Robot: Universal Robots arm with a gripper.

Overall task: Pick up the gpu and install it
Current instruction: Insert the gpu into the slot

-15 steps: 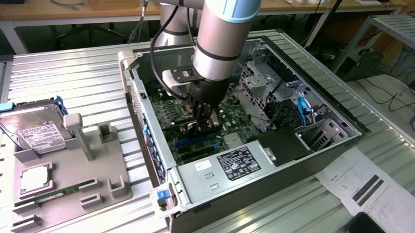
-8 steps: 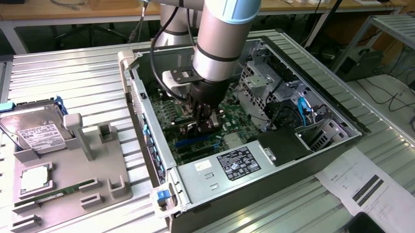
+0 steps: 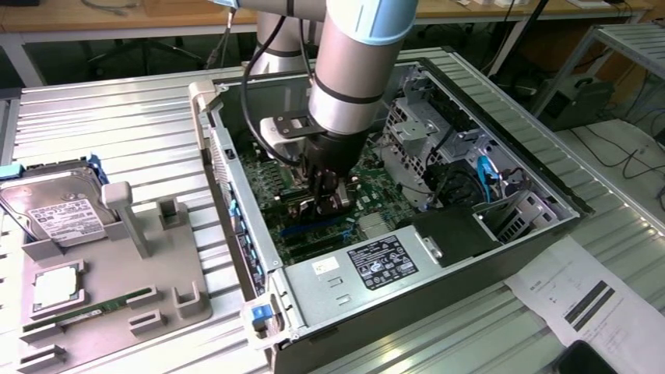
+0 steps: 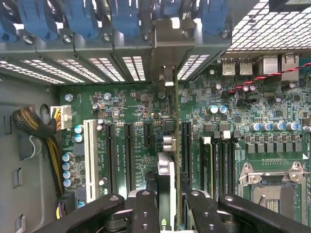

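Our gripper (image 4: 168, 206) is clamped on the gpu (image 4: 165, 170), edge-on above the motherboard (image 4: 243, 111) — we'd hold it square to the slots and press down evenly.

The arm (image 3: 359, 47) comes down from the upper middle of the exterior frame. Its silver and pale-blue tube is nearly vertical, leaning a little toward the exterior view's left at its lower end. A black band rings that end, and a grey wrist joint (image 3: 286, 132) juts out to the exterior view's left. Below it the black gripper (image 3: 327, 204) points straight down. In the wrist view its black fingers (image 4: 146, 213) are pinched on the edge-on gpu (image 4: 165, 170).
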